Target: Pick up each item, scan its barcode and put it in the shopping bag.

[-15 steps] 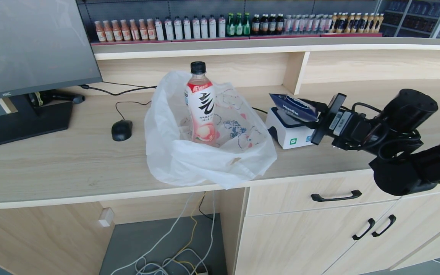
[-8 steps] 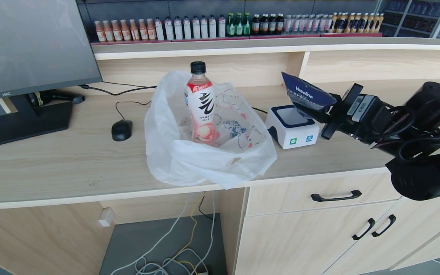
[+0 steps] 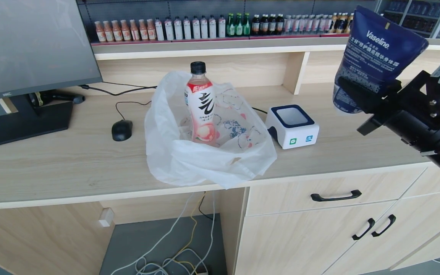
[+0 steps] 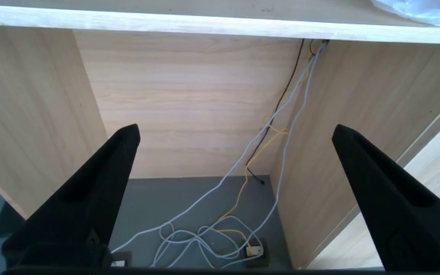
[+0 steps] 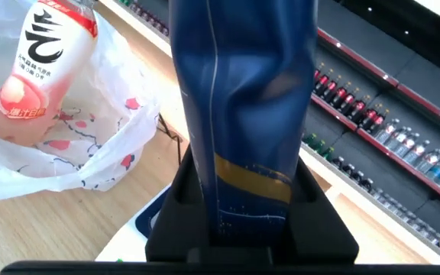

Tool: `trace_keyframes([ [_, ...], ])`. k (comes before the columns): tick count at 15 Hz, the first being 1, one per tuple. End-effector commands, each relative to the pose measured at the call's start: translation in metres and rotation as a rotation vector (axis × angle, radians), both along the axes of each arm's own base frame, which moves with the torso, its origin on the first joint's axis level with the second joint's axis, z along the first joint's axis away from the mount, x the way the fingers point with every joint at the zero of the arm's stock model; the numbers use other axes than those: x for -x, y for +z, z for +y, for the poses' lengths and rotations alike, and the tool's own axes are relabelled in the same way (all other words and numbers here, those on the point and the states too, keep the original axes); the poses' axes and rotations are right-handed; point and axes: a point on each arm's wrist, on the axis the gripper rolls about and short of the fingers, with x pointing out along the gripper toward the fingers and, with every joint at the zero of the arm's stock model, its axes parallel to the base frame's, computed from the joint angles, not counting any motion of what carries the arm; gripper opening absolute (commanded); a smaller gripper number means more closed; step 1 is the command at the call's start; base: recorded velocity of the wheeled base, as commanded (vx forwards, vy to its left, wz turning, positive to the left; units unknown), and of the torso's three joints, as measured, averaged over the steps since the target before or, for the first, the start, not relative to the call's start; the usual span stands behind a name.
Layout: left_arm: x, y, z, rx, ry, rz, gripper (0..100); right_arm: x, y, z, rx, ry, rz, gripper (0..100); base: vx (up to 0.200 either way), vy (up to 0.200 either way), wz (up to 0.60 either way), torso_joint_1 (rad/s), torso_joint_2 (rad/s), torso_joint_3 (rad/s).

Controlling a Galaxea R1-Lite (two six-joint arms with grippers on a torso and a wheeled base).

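My right gripper (image 3: pixel 365 93) is shut on a dark blue pouch (image 3: pixel 376 57), held upright high above the right end of the counter, right of the scanner (image 3: pixel 291 126). In the right wrist view the blue pouch (image 5: pixel 243 99) stands between the black fingers (image 5: pixel 186 183). The white shopping bag (image 3: pixel 204 152) lies open at the counter's middle with a pink drink bottle (image 3: pixel 200 105) standing in it; that bottle (image 5: pixel 40 69) and bag (image 5: pixel 75 160) lie left of the pouch. My left gripper (image 4: pixel 235 198) is open, in front of the counter, facing the cables (image 4: pixel 228 221).
A monitor (image 3: pixel 25 46) and a black mouse (image 3: pixel 122 130) sit on the counter's left. A raised shelf (image 3: pixel 281 47) with a divider runs behind the counter, with rows of bottles (image 3: pixel 235 25) beyond it. Drawers with black handles (image 3: pixel 336 196) are below.
My right gripper has lifted the blue pouch from just over the scanner, up and to the right, turning it from tilted to upright. The bag and bottle have stayed put.
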Motion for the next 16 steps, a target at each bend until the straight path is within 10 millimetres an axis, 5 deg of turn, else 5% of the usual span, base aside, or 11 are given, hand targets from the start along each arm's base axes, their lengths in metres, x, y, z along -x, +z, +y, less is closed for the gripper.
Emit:
trace_keyframes([
  [1,0.000,0.000,0.000,0.000,0.000,0.000,100,0.019,0.008,-0.004,-0.079,-0.012,-0.005,0,0.000,0.000,0.00,0.000,0.00,0.000],
  [8,0.000,0.000,0.000,0.000,0.000,0.000,100,0.031,-0.001,-0.009,-0.339,-0.138,0.098,0,0.000,0.000,0.00,0.000,0.00,0.000],
  [11,0.000,0.000,0.000,-0.001,0.000,0.000,100,0.028,-0.006,0.011,-0.403,-0.119,0.148,0,0.000,0.000,0.00,0.000,0.00,0.000],
  [16,0.000,0.000,0.000,0.002,0.000,0.000,100,-0.009,-0.010,0.028,-0.502,-0.131,0.188,0,0.000,0.040,0.00,0.002,0.00,0.000],
])
